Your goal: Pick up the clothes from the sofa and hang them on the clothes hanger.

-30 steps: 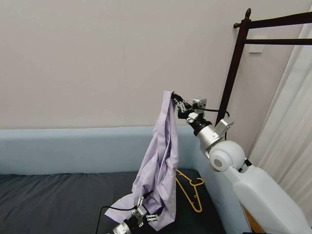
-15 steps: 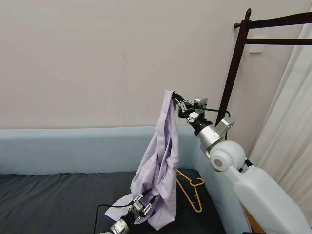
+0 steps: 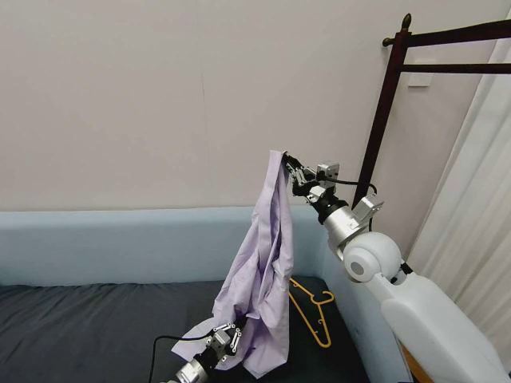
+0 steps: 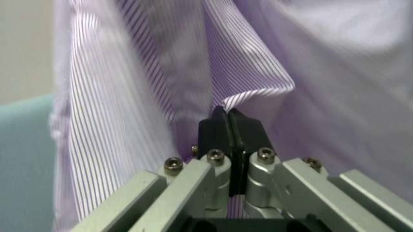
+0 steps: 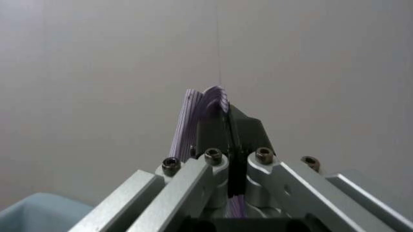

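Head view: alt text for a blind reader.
The right gripper holds a lilac shirt up by its top, jaws shut, while the left gripper pinches its lower edge above the dark sofa. A yellow hanger lies on the sofa.

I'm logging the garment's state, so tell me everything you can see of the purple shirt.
The shirt is pale lilac with fine stripes, thin woven cloth by its look. It hangs crumpled and lengthwise above the dark sofa, its top edge pinched in the right pincer, a lower fold pinched in the left pincer.
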### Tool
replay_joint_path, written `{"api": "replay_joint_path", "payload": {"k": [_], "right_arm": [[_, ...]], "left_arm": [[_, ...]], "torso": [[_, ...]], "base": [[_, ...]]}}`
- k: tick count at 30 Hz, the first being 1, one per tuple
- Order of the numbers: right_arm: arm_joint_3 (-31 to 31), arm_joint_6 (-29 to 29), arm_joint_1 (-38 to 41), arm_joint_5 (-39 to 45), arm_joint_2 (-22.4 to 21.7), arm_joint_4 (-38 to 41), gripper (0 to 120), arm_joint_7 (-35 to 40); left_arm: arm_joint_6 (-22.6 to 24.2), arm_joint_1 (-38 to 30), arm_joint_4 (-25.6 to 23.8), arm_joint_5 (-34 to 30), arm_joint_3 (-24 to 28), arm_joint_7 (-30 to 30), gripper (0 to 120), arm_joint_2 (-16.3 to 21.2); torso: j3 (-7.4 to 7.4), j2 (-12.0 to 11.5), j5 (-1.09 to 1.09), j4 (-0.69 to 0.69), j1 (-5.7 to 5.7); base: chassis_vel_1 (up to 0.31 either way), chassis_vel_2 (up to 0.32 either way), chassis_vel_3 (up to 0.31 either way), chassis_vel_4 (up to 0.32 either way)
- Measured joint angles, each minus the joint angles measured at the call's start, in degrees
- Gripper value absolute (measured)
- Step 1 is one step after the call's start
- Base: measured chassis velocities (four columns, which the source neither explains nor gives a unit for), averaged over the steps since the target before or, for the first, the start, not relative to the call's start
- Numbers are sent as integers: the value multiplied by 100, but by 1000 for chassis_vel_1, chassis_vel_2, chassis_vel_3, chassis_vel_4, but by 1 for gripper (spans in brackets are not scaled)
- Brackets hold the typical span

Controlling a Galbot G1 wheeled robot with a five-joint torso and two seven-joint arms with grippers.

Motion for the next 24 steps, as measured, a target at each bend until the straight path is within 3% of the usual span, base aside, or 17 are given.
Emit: {"api": "replay_joint_path", "payload": {"k": [4, 7, 8, 12, 17, 24], "right_arm": [[36, -100, 54, -132, 2, -170, 0, 471], [151, -201, 71, -246, -27, -369, 0, 809], [151, -201, 71, -246, -27, -369, 0, 809], [379, -402, -119, -231, -101, -265, 0, 979], [641, -614, -407, 100, -232, 213, 0, 982], [810, -723, -661, 1015, -346, 895, 0, 830]], "left_arm": [[-252, 210, -532, -680, -312, 709, 0, 187], [-305, 488, -1243, -1724, -647, 1311, 0, 556], [-305, 488, -1243, -1724, -647, 1311, 0, 556], [-249, 717, -1724, -2744, -1153, 1743, 0, 785], [-177, 634, -1581, -3114, -1520, 1765, 0, 834], [48, 356, -944, -2765, -1394, 1183, 0, 764]], "torso": [[0, 0, 0, 1, 0], [0, 0, 1, 1, 0], [0, 0, 1, 1, 0], [0, 0, 1, 1, 0], [0, 0, 1, -1, 0], [0, 0, 0, 1, 0]], "base": [[0, 0, 0, 0], [0, 0, 0, 0], [0, 0, 0, 0], [0, 0, 0, 0], [0, 0, 0, 0], [0, 0, 0, 0]]}}
